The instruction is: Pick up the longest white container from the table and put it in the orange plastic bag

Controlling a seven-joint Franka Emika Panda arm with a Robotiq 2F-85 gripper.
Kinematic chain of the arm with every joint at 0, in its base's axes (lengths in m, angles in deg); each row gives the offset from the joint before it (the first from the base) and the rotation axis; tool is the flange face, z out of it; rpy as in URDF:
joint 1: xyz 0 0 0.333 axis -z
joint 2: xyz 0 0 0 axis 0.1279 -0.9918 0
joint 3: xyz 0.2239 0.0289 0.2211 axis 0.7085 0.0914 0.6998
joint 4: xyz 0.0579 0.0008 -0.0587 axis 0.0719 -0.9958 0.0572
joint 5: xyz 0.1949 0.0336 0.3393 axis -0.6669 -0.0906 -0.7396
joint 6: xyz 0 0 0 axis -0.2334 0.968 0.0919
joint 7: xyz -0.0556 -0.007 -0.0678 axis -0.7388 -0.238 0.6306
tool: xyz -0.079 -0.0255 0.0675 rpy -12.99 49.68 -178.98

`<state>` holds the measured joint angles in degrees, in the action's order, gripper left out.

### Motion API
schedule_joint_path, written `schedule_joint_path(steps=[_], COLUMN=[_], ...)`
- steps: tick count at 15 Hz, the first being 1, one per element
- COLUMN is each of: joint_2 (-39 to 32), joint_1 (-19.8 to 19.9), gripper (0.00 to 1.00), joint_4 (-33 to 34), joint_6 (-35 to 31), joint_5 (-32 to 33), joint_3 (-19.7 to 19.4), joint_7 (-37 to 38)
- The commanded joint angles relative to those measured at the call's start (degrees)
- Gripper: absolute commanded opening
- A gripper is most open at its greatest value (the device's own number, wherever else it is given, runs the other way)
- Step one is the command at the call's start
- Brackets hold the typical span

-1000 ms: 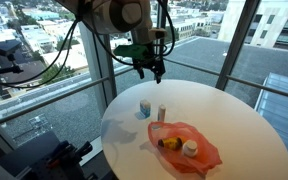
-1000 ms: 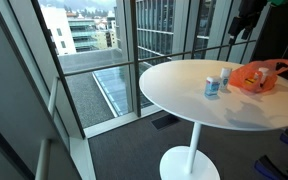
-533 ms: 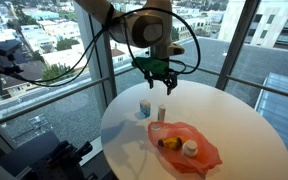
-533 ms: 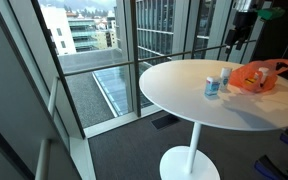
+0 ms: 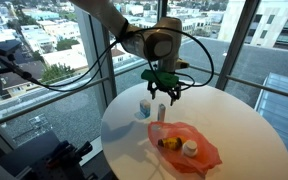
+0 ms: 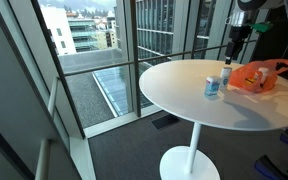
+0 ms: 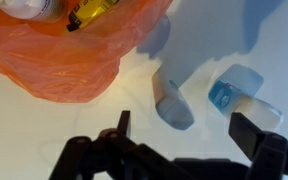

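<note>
Gripper (image 5: 166, 98) above tall container (image 5: 162, 112), between jar (image 5: 144, 107) and bag (image 5: 206, 152)

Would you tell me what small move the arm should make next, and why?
Probably lower straight down over the tall white container. The jaws are open and hang above it, not touching. In the wrist view it stands between them, with the shorter blue-labelled container close beside it, so the descent should straddle only the tall one.

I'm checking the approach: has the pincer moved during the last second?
Yes. In an exterior view the pincer has come down and rightward, from above the table far rim to just over the tall white container.
</note>
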<state>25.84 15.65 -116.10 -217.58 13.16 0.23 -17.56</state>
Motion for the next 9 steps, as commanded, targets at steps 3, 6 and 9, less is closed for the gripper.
schedule_joint_path(steps=[3,6,9], joint_2=[-3.09,-4.28,-5.15], joint_1=[-0.07,-0.05,-0.05], gripper=[1.0,1.0,0.81], joint_4=[1.98,2.14,2.36], joint_6=[-0.05,-0.52,-0.73], joint_5=[3.81,4.98,5.75], joint_3=[1.19,1.65,1.79], joint_7=[-2.57,-2.71,-2.54])
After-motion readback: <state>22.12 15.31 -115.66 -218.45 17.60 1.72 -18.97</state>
